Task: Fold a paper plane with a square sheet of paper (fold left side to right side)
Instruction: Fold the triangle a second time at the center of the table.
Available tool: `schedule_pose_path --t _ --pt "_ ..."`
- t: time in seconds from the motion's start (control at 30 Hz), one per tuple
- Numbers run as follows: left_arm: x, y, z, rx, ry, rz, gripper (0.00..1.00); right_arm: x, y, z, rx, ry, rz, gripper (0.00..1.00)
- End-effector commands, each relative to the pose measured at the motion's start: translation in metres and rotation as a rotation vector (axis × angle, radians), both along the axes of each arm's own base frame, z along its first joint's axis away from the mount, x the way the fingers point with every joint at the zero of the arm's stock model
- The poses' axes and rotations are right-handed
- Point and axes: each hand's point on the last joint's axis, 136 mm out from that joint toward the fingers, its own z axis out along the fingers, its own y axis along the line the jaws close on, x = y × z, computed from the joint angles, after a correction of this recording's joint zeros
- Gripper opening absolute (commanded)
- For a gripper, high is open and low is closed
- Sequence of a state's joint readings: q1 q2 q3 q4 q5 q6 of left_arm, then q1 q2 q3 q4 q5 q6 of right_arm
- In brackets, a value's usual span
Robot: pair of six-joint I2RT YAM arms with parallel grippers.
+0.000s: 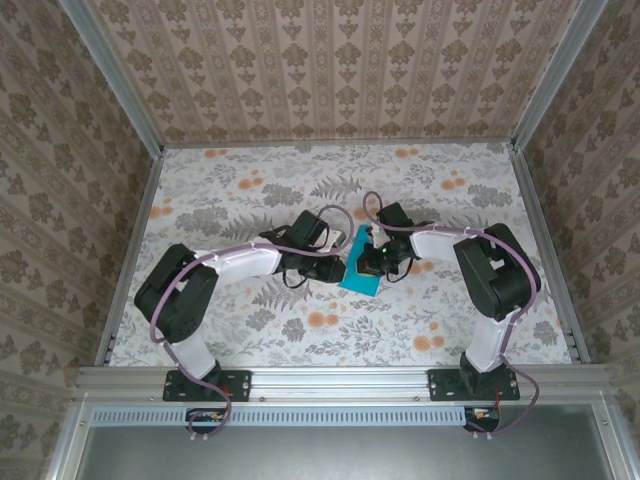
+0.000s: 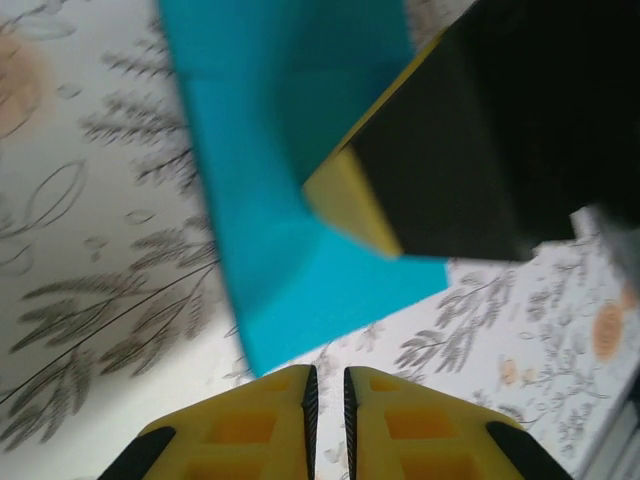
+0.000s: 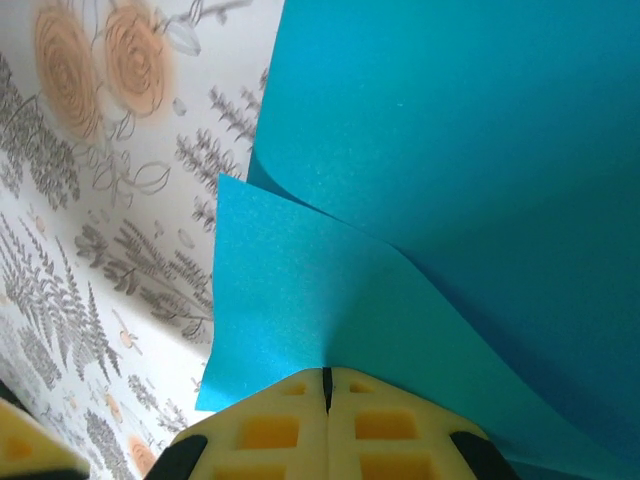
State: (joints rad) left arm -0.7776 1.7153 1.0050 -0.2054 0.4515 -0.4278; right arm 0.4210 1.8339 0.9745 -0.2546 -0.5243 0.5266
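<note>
A partly folded square sheet of paper (image 1: 360,268) lies in the middle of the table (image 1: 250,200), its long axis running near to far. The right gripper (image 3: 327,385) has its jaws clenched on the sheet's edge, where a flap curls over. The left gripper (image 2: 327,390), jaws almost closed and empty, sits just left of the sheet, which lies straight ahead of its tips
</note>
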Motion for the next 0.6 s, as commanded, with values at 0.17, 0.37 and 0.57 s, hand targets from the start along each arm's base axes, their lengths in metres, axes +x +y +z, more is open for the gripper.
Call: schedule_pose_path --t 0.17,0.37,0.57 --pt "0.005 -0.016 -0.014 -0.014 0.044 -0.026 0.19 -0.019 0.000 -0.011 -0.032 0.079 -0.014 0.05" --pt "0.014 -0.009 -0.029 0.043 0.034 -0.009 0.18 -0.019 0.002 -0.010 -0.029 0.080 -0.007 0.05" --pt "0.012 -0.002 -0.042 0.102 0.047 -0.007 0.18 -0.018 0.003 -0.008 -0.029 0.074 -0.006 0.05"
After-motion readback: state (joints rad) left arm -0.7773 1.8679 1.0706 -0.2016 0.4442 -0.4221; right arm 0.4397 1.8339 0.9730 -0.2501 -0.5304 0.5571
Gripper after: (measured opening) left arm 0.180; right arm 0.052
